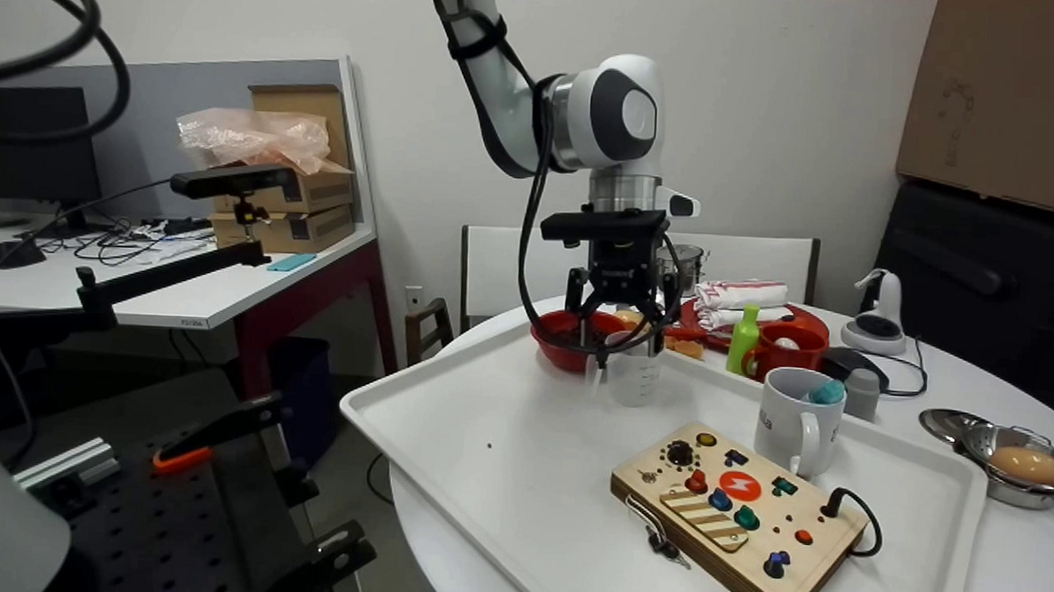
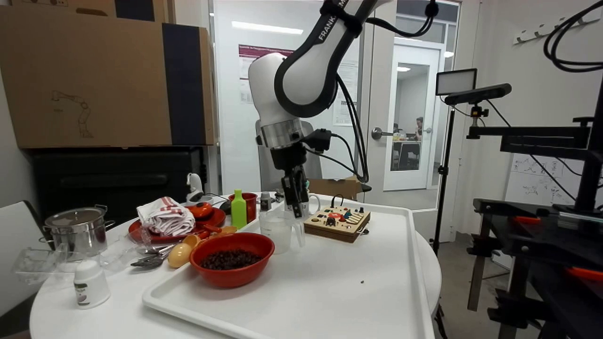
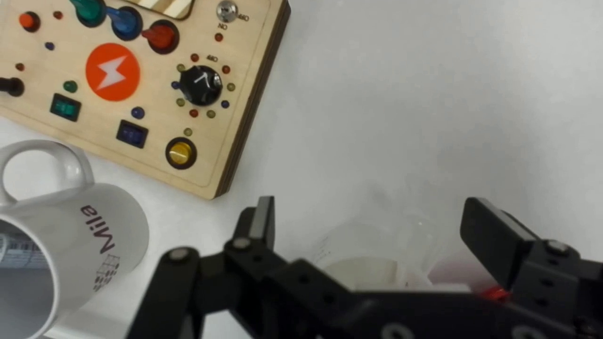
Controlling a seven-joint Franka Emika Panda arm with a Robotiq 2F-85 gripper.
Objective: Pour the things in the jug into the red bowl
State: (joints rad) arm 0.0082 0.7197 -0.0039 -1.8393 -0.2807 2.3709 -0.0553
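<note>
Red bowl (image 2: 231, 278) loaded; a clean withdrawal looks like what is left

Nearest in an exterior view, the bowl sits on the white tray (image 2: 339, 301), a broad layer of dark bean-like pieces (image 2: 230, 260) inside it. At about the same depth, well apart from the bowl, one dark speck (image 2: 362, 282) lies on the tray, perhaps a stray piece. Just beyond the bowl stands the clear plastic measuring jug (image 2: 277, 235), upright on the tray; no dark pieces show through its wall. Close to the jug's rim, on the bowl's far side, is the hand (image 3: 374, 216): in the wrist view its fingers (image 3: 262, 221) are spread wide, grasping nothing. Whether a fingertip touches the jug cannot be told. Past the jug from the bowl come the wooden switch panel (image 2: 337, 223) and the "Mila" mug (image 3: 85, 249).

From this, the pouring seems finished, and the current step looks like letting go of the jug. The next move calls for a slow, straight rise with the fingers wide, clear of rim and handle, since the jug is probably light and a sideways brush could tip it.
</note>
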